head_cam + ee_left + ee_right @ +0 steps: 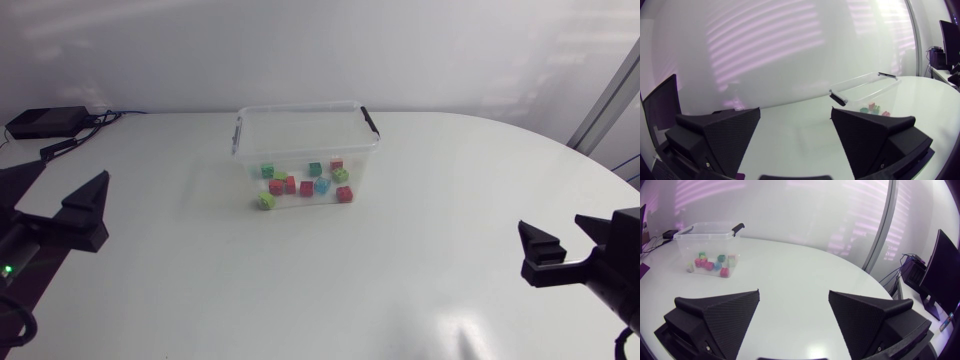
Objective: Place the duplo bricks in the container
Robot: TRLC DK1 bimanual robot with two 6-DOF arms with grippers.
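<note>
bricks (pixel 305 184) in container (pixel 300 108), well apart from L end effector (pixel 795 110), R end effector (pixel 794 292)

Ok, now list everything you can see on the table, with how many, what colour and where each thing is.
container: one, clear plastic with black handles, middle of the table toward its far side.
duplo bricks: about eleven, red, green, lime and one blue, all inside the container.
black box: one, with cables, far left corner of the table.
table: one, white.
left gripper: one, matte black, open and empty, by the table's left edge.
right gripper: one, matte black, open and empty, by the table's right edge.
</note>
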